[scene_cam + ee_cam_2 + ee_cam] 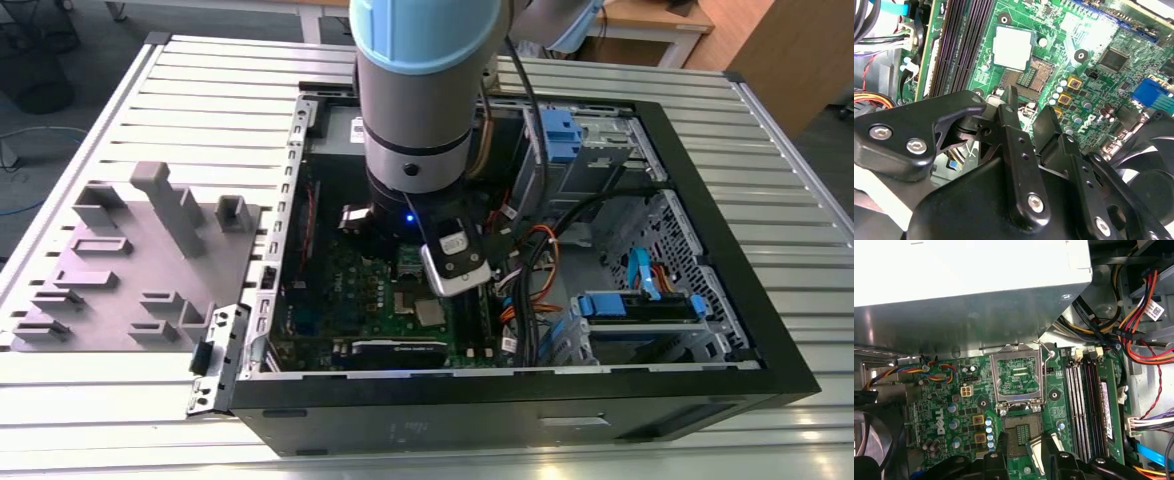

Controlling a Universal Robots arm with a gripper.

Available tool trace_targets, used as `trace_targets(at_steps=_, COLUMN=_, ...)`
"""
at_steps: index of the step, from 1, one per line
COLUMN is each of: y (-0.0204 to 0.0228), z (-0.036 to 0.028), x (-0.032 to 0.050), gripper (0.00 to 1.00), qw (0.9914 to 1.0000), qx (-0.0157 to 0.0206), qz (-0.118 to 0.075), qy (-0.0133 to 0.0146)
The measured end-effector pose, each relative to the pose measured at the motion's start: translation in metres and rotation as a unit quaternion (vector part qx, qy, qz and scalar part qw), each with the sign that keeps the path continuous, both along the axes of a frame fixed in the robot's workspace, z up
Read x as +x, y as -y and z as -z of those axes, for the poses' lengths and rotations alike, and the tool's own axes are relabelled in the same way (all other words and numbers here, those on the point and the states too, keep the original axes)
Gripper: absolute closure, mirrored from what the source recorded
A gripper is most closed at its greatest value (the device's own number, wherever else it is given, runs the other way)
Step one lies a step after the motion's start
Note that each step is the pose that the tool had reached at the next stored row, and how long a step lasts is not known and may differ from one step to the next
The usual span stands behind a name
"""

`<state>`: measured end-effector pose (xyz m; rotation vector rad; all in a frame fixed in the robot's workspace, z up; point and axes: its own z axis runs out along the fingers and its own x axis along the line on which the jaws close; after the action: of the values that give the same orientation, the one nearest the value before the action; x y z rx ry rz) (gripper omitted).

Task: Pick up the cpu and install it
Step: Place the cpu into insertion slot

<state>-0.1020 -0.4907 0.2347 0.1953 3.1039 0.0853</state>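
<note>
Here the tool [1029,104] hangs open over the socket [1030,76].
It holds nothing; the cpu [1013,47] lies flat at the socket's corner.

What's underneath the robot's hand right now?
A green circuit board with its open socket and the cpu lying beside it. The hand covers the board farther from the camera.

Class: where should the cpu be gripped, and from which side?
By two opposite edges, coming down from above. The cpu lies flat, metal top up, beside the open socket, so probably only its thin sides offer a hold.
</note>
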Motion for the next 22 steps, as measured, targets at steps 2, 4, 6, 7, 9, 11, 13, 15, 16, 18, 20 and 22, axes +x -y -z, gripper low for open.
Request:
trace_targets(at_steps=2, y=0.0004, z=0.0002, x=0.0026, gripper=0.61, qw=1.0, qx=0.0, qz=0.0, qy=-0.0007)
trace_targets(at_steps=4, y=0.0009, z=0.0005, x=0.0037, gripper=0.61, qw=1.0, qx=0.0, qz=0.0, qy=-0.0011)
trace_targets(at_steps=6, y=0.0017, z=0.0011, x=0.0042, gripper=0.61, qw=1.0, qx=-0.0003, qz=0.0, qy=-0.0014)
trace_targets(at_steps=7, y=0.0021, z=0.0016, x=0.0044, gripper=0.61, qw=1.0, qx=-0.0005, qz=-0.001, qy=-0.0016)
trace_targets(at_steps=9, y=0.0029, z=0.0027, x=0.0049, gripper=0.61, qw=0.99999, qx=-0.0009, qz=-0.005, qy=-0.0022)
trace_targets(at_steps=11, y=0.0036, z=0.0038, x=0.0053, gripper=0.61, qw=0.99997, qx=-0.0013, qz=-0.008, qy=-0.0027)
trace_targets(at_steps=13, y=0.0048, z=0.0047, x=0.0055, gripper=0.61, qw=0.99994, qx=-0.0016, qz=-0.01, qy=-0.0031)
trace_targets(at_steps=15, y=0.0059, z=0.0059, x=0.0055, gripper=0.61, qw=0.99991, qx=-0.0016, qz=-0.013, qy=-0.0032)
trace_targets(at_steps=16, y=0.0065, z=0.0064, x=0.0055, gripper=0.61, qw=0.99989, qx=-0.0016, qz=-0.014, qy=-0.0033)
trace_targets(at_steps=18, y=0.0069, z=0.0071, x=0.0054, gripper=0.61, qw=0.99986, qx=-0.0015, qz=-0.016, qy=-0.0033)
trace_targets(at_steps=20, y=0.0069, z=0.007, x=0.0055, gripper=0.61, qw=0.99985, qx=-0.0016, qz=-0.017, qy=-0.0034)
trace_targets(at_steps=22, y=0.0069, z=0.007, x=0.0055, gripper=0.61, qw=0.99985, qx=-0.0016, qz=-0.017, qy=-0.0034)
